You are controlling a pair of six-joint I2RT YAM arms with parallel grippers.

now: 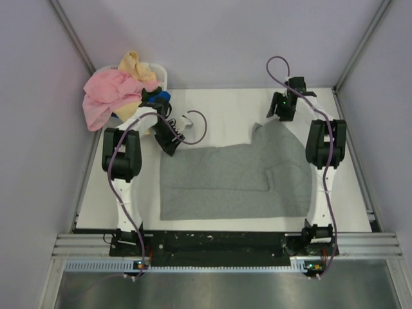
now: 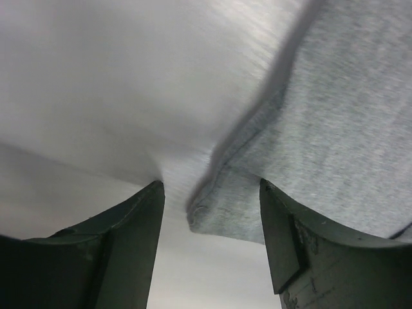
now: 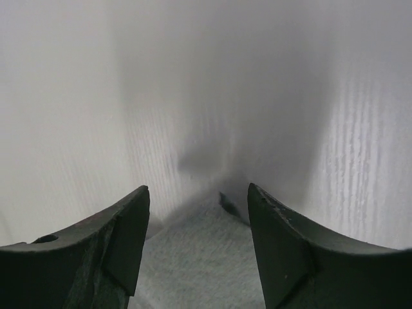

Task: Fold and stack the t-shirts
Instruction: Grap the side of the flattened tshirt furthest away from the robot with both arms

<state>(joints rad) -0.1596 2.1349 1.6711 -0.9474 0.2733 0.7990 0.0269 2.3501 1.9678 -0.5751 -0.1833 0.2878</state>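
Observation:
A heather grey t-shirt lies partly folded on the white table, a sleeve turned onto its right half. My left gripper hovers at the shirt's far left corner, open; the left wrist view shows that corner between the spread fingers. My right gripper is at the shirt's far right corner, open; the right wrist view shows a grey cloth tip between the fingers. A pink t-shirt, a pale yellow one and a bit of blue one are heaped at the back left.
A small white basket holds the heaped shirts at the back left corner. Purple-grey walls enclose the table on three sides. A black rail runs along the near edge between the arm bases.

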